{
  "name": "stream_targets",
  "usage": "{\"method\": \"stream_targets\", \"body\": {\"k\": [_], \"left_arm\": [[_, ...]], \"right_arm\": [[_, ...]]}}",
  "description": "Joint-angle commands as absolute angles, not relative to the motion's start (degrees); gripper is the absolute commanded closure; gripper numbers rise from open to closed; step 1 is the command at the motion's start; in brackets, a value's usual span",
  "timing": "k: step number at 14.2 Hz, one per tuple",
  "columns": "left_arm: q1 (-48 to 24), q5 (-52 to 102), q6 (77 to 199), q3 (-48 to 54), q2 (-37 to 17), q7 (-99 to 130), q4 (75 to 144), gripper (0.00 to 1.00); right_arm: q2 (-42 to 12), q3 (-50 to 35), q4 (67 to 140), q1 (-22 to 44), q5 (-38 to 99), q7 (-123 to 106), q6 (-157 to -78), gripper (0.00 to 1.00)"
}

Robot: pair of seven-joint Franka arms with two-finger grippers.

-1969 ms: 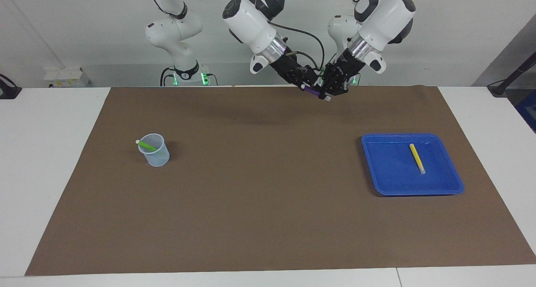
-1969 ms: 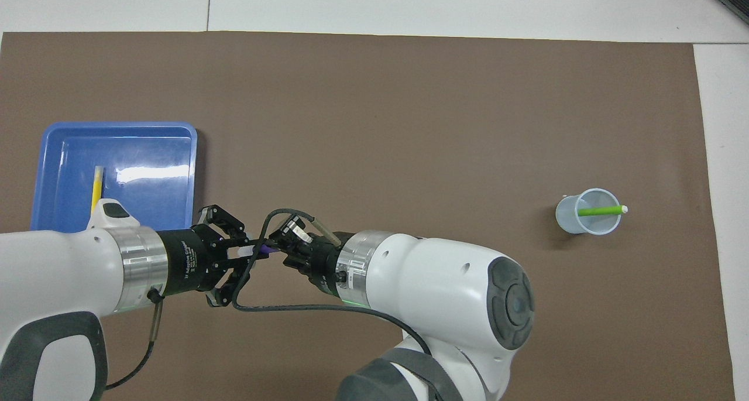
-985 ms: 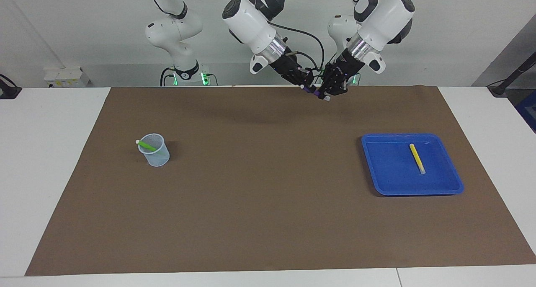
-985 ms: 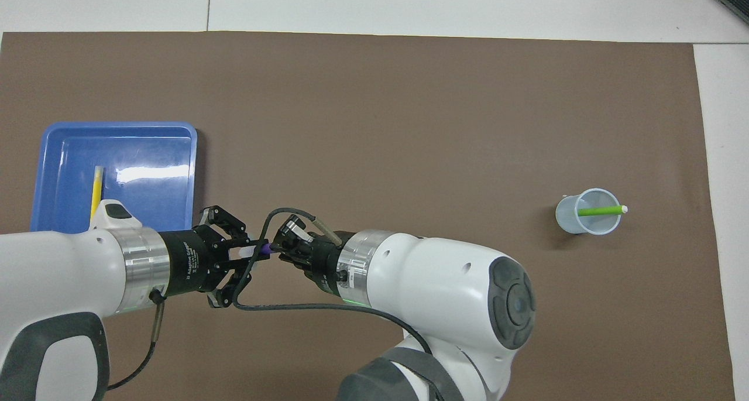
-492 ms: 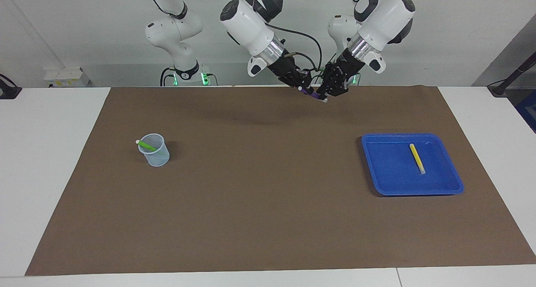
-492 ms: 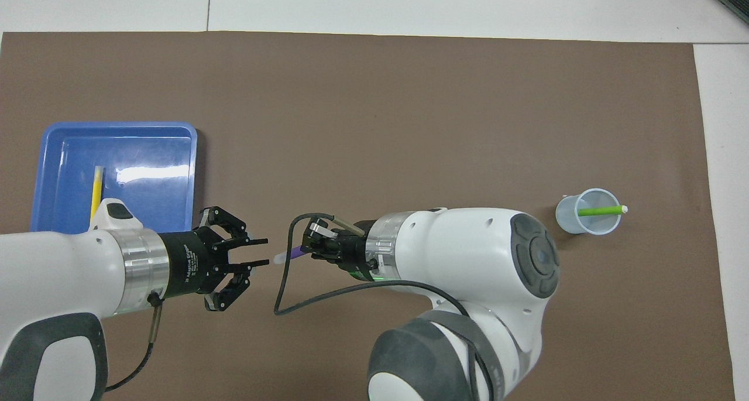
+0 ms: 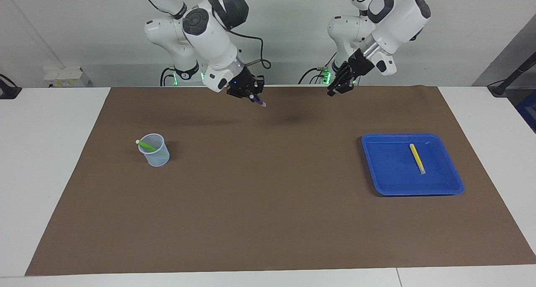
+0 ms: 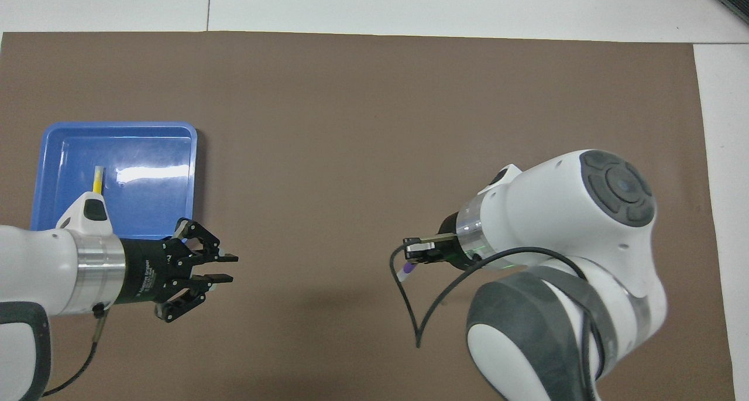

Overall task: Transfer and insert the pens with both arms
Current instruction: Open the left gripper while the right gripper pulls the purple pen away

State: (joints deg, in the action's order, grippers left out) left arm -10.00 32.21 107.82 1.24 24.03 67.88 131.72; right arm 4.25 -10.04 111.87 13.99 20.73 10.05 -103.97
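One white worktop (image 7: 54,153), spread with one brown mat (image 7: 268,203) under everything. Two white arms up over the mat's robot-side edge, well apart. One blue tray (image 7: 385,182) toward the left arm's end. One translucent cup (image 7: 155,152) toward the right arm's end, standing upright. Two pincers: left pincer (image 7: 335,88) raised over bare mat between tray and robots, fingers parted with a narrow gap showing in the overhead view (image 8: 228,268), holding nothing. Right pincer (image 7: 250,95) raised over the mat near the middle of its robot-side edge, clamped on the purple pen (image 7: 258,102), pale tip slanting down (seen from above too (image 8: 405,270), poking out of the black fingers). Three pens in all: purple one in the right pincer; yellow pen (image 7: 417,158) lying flat in the tray, partly hidden from above by the left arm (image 8: 97,178); green pen (image 7: 146,145) leaning in the cup, whitish end out over the rim.
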Motion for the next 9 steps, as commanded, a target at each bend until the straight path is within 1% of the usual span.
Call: {"method": "stream_targets", "body": {"k": [1, 3, 6, 9], "left_arm": [[-4.7, 31.0, 102.4, 1.4, 26.6, 54.0, 133.2, 0.69], [-1.5, 27.2, 98.4, 1.2, 26.9, 42.7, 133.1, 0.69], [5.3, 21.7, 93.0, 1.2, 27.1, 23.6, 132.4, 0.69], [11.7, 16.7, 92.1, 1.2, 26.9, 8.0, 131.3, 0.62]], "right_arm": [[7.1, -10.6, 111.9, 9.2, 12.3, -4.8, -97.0, 0.99], [7.8, -10.6, 111.9, 5.4, 5.6, -18.9, -94.7, 1.0], [7.6, -10.6, 111.5, 0.7, -4.9, -38.7, -96.3, 1.0], [7.6, -10.6, 114.9, -5.8, -7.6, -52.9, -105.5, 1.0]]}}
